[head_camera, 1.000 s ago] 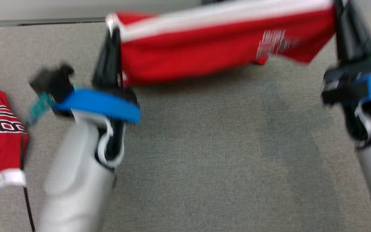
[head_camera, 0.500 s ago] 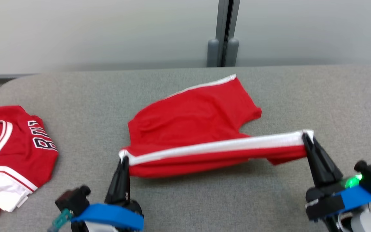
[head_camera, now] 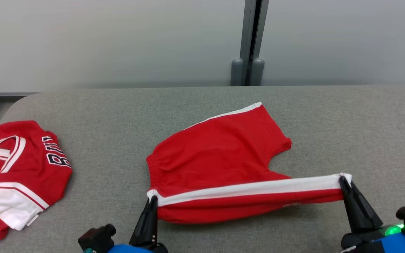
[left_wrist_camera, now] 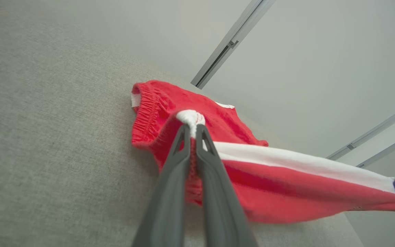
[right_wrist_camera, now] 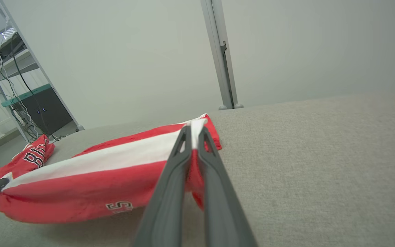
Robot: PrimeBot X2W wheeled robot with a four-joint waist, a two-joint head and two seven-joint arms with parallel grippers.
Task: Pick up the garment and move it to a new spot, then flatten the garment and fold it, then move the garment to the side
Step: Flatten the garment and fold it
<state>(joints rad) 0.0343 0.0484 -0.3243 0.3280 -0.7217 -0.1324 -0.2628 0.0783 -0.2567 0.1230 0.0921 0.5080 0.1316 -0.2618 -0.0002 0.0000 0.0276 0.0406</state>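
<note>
The garment point(head_camera: 220, 158) is a pair of red shorts with white side stripes, lying mid-table with its far leg flat. Its near edge is stretched taut and slightly lifted between both grippers. My left gripper point(head_camera: 152, 199) is shut on the waistband corner at the white stripe's left end, seen close in the left wrist view point(left_wrist_camera: 192, 128). My right gripper point(head_camera: 343, 178) is shut on the leg-hem corner at the stripe's right end point(right_wrist_camera: 193, 132). The garment point(right_wrist_camera: 91, 181) hangs between them just above the grey cloth.
A crumpled red and white jersey point(head_camera: 16, 172) with black lettering lies at the table's left edge. The grey table point(head_camera: 346, 123) runs back to a pale wall with a grey post point(head_camera: 250, 66). Shelving and cables point(right_wrist_camera: 15, 89) stand beyond the left side.
The camera tilted up, so the whole picture shifted. Both grippers have drawn the garment's near edge toward me and lower, and more of the shorts now rests on the table.
</note>
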